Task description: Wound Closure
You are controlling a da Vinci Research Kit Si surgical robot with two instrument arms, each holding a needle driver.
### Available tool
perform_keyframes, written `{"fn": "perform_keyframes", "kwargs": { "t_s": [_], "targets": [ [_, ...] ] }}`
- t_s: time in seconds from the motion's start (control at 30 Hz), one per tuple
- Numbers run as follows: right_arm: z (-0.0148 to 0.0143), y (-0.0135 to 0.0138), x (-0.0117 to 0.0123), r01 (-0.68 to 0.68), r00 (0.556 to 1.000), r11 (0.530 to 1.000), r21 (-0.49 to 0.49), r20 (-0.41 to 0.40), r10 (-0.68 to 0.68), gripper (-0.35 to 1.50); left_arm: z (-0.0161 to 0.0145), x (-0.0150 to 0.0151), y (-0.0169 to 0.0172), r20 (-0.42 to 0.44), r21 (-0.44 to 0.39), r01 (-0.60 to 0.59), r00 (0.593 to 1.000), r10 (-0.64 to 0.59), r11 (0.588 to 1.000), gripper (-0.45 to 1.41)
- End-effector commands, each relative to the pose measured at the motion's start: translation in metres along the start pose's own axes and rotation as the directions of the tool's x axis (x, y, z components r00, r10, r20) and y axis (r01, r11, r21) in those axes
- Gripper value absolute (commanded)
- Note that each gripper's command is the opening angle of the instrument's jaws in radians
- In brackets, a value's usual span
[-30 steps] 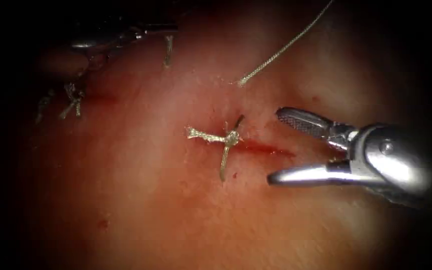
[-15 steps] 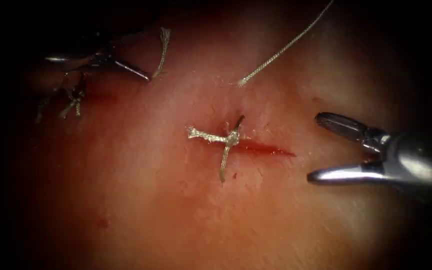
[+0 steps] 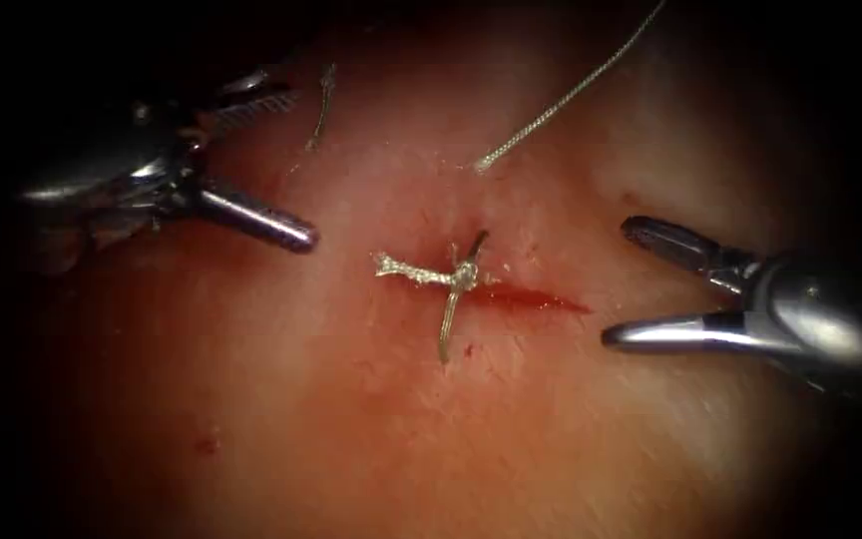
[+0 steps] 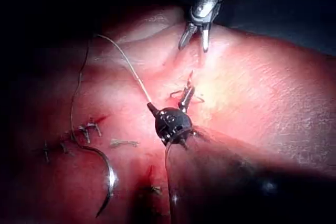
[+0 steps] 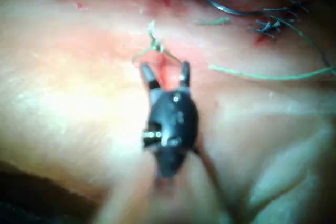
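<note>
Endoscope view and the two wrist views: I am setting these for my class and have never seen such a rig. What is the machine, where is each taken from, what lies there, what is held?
This is a surgical practice robot with two thin arms, each ending in a small silver two-jawed tool. The endoscope view looks down on the pink pork-belly tissue. Each wrist view comes from a camera on one arm, looking along it. The left arm's tool and the right arm's tool both have open jaws and hold nothing. Between them runs the short red cut, with a knotted pale thread stitch across it. A loose pale thread lies nearby. The dark curved steel needle lies on the tissue, apparently not in it.
</note>
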Motion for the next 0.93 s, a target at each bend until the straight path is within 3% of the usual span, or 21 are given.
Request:
{"fn": "perform_keyframes", "kwargs": {
  "t_s": [0.03, 0.2, 0.3, 0.6, 0.93],
  "targets": [
    [0.0009, 0.0001, -0.0002, 0.016, 1.0, 1.0, -0.005, -0.001, -0.016, 1.48, 0.0014, -0.0009, -0.0005, -0.011, -0.017, -0.021, 1.0, 0.02, 1.0, 0.88],
    [-0.0002, -0.0004, -0.0007, 0.102, 0.994, 0.993, -0.055, 0.05, -0.1, 1.48, 0.0024, -0.0043, -0.0025, -0.088, -0.104, -0.084, 0.993, 0.075, 0.991, 0.88],
    [-0.0006, -0.0003, -0.0013, 0.092, 0.995, 0.993, -0.068, 0.032, -0.09, 1.48, 0.0017, -0.005, -0.003, -0.089, -0.117, -0.095, 0.992, 0.085, 0.989, 0.88],
    [-0.0008, -0.0003, -0.0014, 0.089, 0.996, 0.993, -0.075, 0.013, -0.088, 1.48, -0.0001, -0.0057, -0.002, -0.095, -0.14, -0.104, 0.991, 0.091, 0.985, 0.88],
    [-0.0009, -0.0003, -0.0012, 0.082, 0.996, 0.993, -0.087, -0.011, -0.083, 1.48, 0.0001, -0.0057, -0.002, -0.099, -0.142, -0.107, 0.991, 0.093, 0.984, 0.83]
  ]
}}
